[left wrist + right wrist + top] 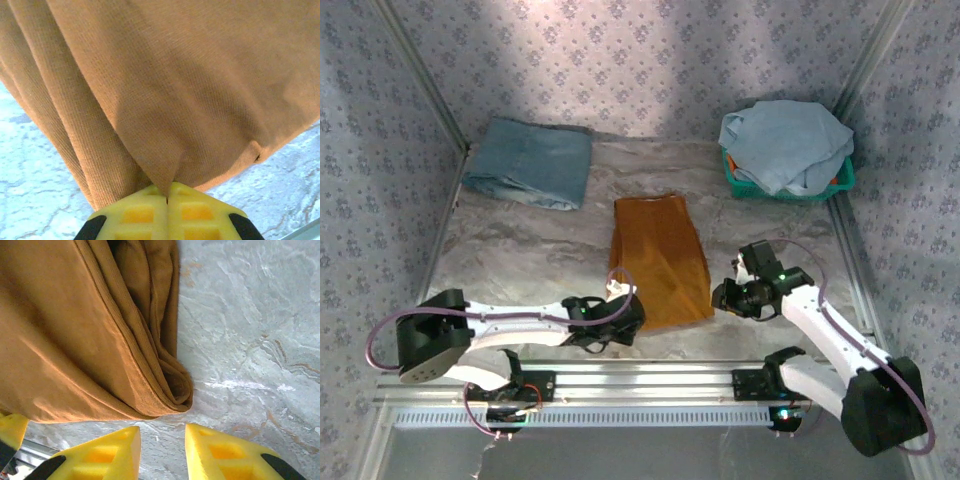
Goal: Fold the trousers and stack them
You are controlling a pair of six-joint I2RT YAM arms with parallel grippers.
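Trousers (660, 258) folded into a long rust-orange panel, lying mid-table (520, 250) and running from the centre toward the near edge. The left gripper (167, 196) is on the near left corner of them, yellow pads pressed together with a peak of the cloth pinched into the seam between them, folds fanning away from the pinch. Over on the right, the right gripper (162, 440) sits just off the near right corner of the panel, jaws apart, bare marble showing in the gap and nothing between the pads; the layered fold edge lies just beyond the tips.

Far right corner: a green basket (741, 187), heaped with a pale light-blue garment (785, 140) that spills over its rim. Far left corner: a teal-blue denim garment (530, 160), folded flat on the table.
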